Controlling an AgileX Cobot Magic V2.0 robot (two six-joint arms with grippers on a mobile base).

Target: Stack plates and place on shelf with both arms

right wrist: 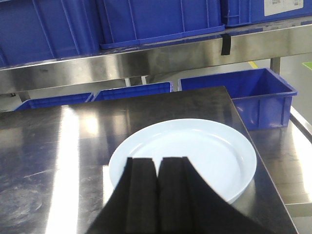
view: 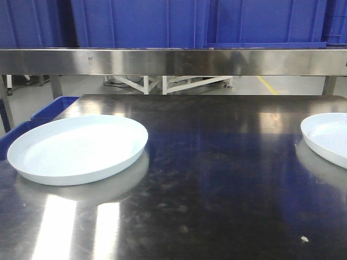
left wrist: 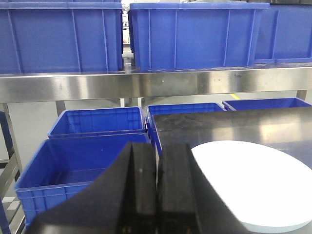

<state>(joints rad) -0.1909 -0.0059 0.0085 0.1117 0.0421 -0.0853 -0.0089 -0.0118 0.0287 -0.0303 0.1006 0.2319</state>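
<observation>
Two white plates lie apart on the dark steel table [view: 217, 179]: one at the left [view: 78, 147], one cut off by the right edge [view: 328, 138]. The shelf's brushed steel rail [view: 173, 60] runs across the back with blue crates [view: 141, 21] on it. My left gripper [left wrist: 157, 151] is shut and empty, above the table's left end beside the left plate [left wrist: 253, 183]. My right gripper [right wrist: 157, 163] is shut and empty, held over the near rim of the right plate [right wrist: 195, 151]. Neither arm shows in the front view.
Open blue crates [left wrist: 87, 161] stand on the floor left of the table and behind it [right wrist: 263, 92]. The shelf rail [left wrist: 156, 83] sits just past the table's far edge. White frame legs [view: 162, 84] show under the shelf.
</observation>
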